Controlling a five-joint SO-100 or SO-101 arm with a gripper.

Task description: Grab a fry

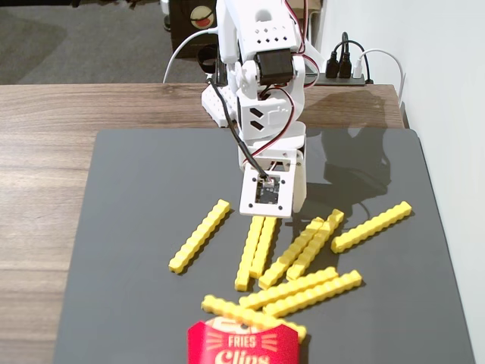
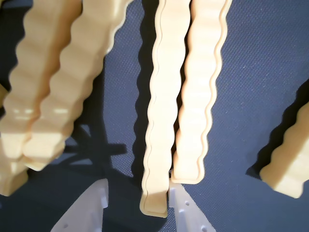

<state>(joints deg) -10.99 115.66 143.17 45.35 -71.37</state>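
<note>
Several bright-yellow crinkle-cut fries lie scattered on a black mat (image 1: 121, 227). In the wrist view my gripper (image 2: 138, 189) is open, low over the mat, with its white fingers (image 2: 91, 205) at the bottom edge. Two fries lie side by side ahead of it. The near end of the left fry (image 2: 161, 121) sits between the jaws, close to the right finger. The other fry (image 2: 200, 96) ends just above that finger. In the fixed view the arm's wrist (image 1: 269, 189) hangs over the top ends of this pair (image 1: 258, 246) and hides the jaws.
A red "FRIES" carton (image 1: 244, 345) lies at the mat's front edge with fries spilling from it. Other fries lie at the left (image 1: 199, 236) and right (image 1: 371, 227). A wooden table (image 1: 45, 152) surrounds the mat; a power strip (image 1: 341, 68) sits behind.
</note>
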